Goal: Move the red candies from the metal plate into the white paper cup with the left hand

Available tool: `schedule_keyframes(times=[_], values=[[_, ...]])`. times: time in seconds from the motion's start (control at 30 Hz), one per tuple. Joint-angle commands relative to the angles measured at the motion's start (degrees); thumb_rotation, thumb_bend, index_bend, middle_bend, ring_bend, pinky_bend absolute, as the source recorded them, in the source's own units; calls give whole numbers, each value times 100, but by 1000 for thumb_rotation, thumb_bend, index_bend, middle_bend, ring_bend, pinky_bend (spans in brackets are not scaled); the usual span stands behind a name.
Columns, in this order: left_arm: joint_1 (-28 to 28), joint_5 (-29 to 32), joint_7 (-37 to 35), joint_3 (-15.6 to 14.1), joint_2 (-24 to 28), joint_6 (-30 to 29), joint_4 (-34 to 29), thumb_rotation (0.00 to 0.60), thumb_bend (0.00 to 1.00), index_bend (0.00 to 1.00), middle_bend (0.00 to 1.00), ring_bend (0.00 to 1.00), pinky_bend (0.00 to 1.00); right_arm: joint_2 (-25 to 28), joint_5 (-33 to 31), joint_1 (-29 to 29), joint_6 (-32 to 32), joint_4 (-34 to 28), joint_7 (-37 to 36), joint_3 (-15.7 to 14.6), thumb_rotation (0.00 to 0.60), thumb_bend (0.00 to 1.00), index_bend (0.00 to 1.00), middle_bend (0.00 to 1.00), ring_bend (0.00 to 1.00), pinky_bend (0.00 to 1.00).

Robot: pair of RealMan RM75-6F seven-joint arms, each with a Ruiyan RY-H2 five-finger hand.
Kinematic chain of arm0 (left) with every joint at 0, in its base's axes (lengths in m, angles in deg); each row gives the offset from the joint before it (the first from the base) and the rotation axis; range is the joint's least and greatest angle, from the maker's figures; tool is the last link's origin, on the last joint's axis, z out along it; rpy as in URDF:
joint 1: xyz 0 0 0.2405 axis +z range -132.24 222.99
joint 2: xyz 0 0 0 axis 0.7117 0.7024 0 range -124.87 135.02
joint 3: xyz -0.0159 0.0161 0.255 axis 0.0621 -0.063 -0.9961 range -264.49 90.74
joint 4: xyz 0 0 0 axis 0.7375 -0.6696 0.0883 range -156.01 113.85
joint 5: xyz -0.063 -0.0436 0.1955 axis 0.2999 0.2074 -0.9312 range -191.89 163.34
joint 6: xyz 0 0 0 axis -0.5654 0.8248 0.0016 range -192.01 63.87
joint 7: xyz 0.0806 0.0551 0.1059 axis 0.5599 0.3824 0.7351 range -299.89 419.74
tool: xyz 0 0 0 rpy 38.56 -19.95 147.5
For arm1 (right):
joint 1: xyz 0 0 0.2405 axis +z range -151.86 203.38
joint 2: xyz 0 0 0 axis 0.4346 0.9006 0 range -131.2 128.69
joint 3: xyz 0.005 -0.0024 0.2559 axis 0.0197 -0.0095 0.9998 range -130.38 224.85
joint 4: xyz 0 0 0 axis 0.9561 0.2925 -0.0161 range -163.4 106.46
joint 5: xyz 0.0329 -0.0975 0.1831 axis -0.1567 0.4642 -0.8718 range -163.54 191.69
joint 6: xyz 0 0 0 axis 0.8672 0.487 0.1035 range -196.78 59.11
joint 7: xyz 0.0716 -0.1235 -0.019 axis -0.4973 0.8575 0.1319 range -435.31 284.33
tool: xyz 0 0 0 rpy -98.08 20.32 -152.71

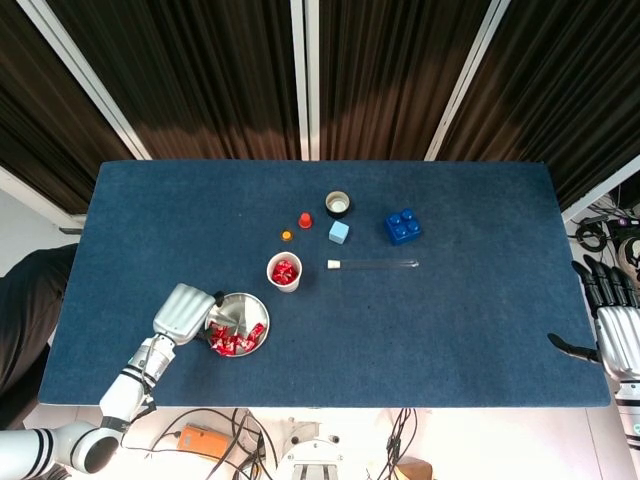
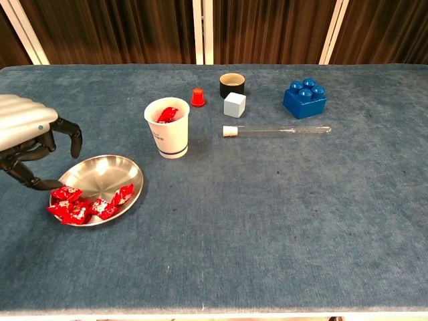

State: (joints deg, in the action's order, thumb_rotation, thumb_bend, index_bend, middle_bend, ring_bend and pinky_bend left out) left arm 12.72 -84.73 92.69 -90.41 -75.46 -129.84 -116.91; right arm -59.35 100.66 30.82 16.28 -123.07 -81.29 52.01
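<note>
From overhead, we see our left hand [image 1: 184, 312] empty, fingers apart, beside the metal plate [image 1: 251, 303], where several red candies [image 1: 234, 340] remain; some already sit in the white paper cup [image 1: 284, 271]. At chest level, the fingers [image 2: 65, 132] curl loosely over the rim. Our right hand [image 1: 615, 332], cropped, lies open.
</note>
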Motion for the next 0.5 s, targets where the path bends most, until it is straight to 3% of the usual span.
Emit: schedule_keyframes(times=[0.03, 0.5], values=[[-20, -21, 14, -36, 55, 141, 75, 600, 121, 448, 899, 853, 783, -11, -10, -8, 1, 0, 2, -6, 600, 185, 0, 27, 0, 92], [-99, 80, -83, 88, -54, 600, 185, 600, 119, 448, 899, 853, 783, -12, -17, 0, -12, -49, 81, -7, 600, 185, 0, 27, 0, 92]])
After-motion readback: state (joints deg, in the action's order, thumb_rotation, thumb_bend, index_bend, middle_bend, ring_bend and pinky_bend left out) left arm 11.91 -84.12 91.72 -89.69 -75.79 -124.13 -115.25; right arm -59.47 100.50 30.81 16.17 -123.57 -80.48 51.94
